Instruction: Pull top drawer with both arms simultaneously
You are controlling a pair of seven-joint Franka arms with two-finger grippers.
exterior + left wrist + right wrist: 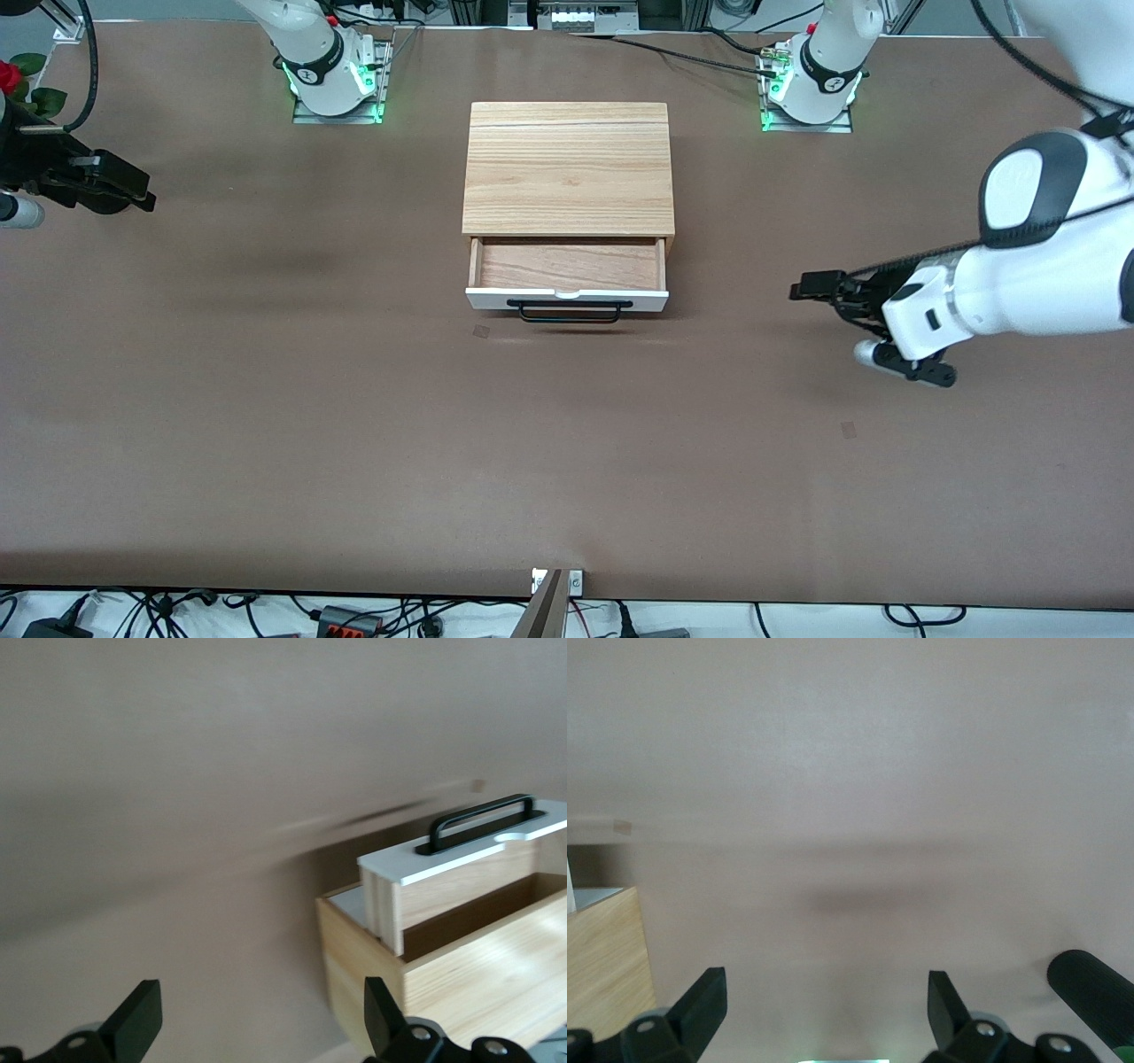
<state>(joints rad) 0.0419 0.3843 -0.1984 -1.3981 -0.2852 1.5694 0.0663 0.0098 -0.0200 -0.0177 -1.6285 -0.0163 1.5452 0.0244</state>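
Observation:
The top drawer (567, 299) stands pulled out of the light wood cabinet (567, 168), its wood inside showing and its black bar handle (569, 312) facing the front camera. My left gripper (799, 289) is open and empty over the table, well off toward the left arm's end from the drawer. Its wrist view shows the open fingers around (261, 1014), with the drawer front (469, 850) and handle (483, 821) apart from them. My right gripper (142, 195) is open and empty at the right arm's end; its wrist view (826, 1005) shows only a cabinet corner (602, 948).
The brown table (354, 425) spreads around the cabinet. A red flower (9, 75) sits at the right arm's end by the table edge. A black cylinder (1090, 992) shows beside the right gripper. Small marks (481, 331) lie on the table.

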